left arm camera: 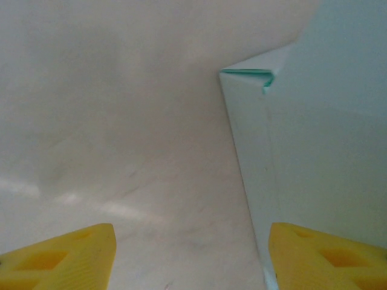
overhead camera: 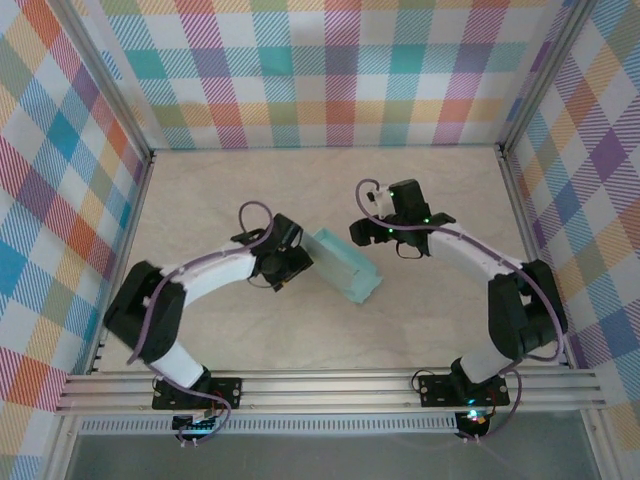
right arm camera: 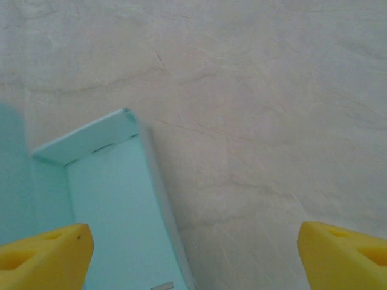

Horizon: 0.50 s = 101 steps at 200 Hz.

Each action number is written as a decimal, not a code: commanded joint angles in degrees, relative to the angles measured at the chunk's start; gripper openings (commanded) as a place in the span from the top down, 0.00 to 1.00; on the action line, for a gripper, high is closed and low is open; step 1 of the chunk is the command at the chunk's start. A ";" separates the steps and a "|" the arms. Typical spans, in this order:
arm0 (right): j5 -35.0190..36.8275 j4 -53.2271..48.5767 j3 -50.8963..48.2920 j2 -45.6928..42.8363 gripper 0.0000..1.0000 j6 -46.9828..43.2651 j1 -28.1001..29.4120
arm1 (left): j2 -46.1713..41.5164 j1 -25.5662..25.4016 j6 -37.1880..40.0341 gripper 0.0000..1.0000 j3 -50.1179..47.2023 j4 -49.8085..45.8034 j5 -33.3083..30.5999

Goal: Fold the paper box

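Between my two pincers, a pale mint-green thin-card paper box (overhead camera: 348, 265) lies aslant on the beige marbled worktop (overhead camera: 420, 320), near its middle.

My left pincer (overhead camera: 298, 262) sits just beside the box's left side, its yellow fingers partly open with the box's edge between them. In the left wrist view the box (left arm camera: 314, 151) rises at the right as a pale wall with a folded top corner. One fingertip (left arm camera: 326, 254) overlaps its lower edge, though I cannot tell whether they touch. My right pincer (overhead camera: 372, 232) hovers near the box's far right end, released and empty. In the right wrist view the box (right arm camera: 115, 223) sits at lower left, a narrow flap across its far end. Bright checked panels (overhead camera: 330, 70) wall the worktop on three sides.
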 commanded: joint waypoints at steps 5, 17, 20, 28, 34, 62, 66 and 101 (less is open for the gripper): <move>4.08 0.19 -2.36 -6.40 0.13 1.87 -1.51 | 7.63 1.38 9.03 0.33 9.20 -0.97 1.53; 3.95 -0.26 -3.65 -8.51 0.12 2.57 -2.76 | 11.49 2.33 10.97 0.33 13.19 -0.10 3.07; 3.75 -0.29 -3.95 -8.96 0.12 2.64 -3.10 | 12.83 2.55 11.37 0.33 14.26 0.22 3.71; 3.55 -0.43 -4.82 -10.15 0.12 2.89 -3.89 | 15.78 3.30 12.69 0.34 17.19 0.98 5.59; 3.25 -0.59 -5.28 -10.82 0.12 2.87 -4.44 | 18.09 3.75 13.44 0.34 19.84 0.92 6.75; -0.12 -0.81 -6.84 -12.86 0.10 -1.92 -5.90 | 28.77 4.28 15.59 0.32 34.36 -1.97 12.82; -0.92 -0.99 -6.86 -12.84 0.10 -3.26 -6.00 | 30.17 4.27 15.63 0.32 36.25 -2.32 13.86; -2.01 0.29 -6.99 -11.48 0.09 -13.29 -8.30 | 39.49 2.55 15.28 0.32 50.06 -5.19 19.02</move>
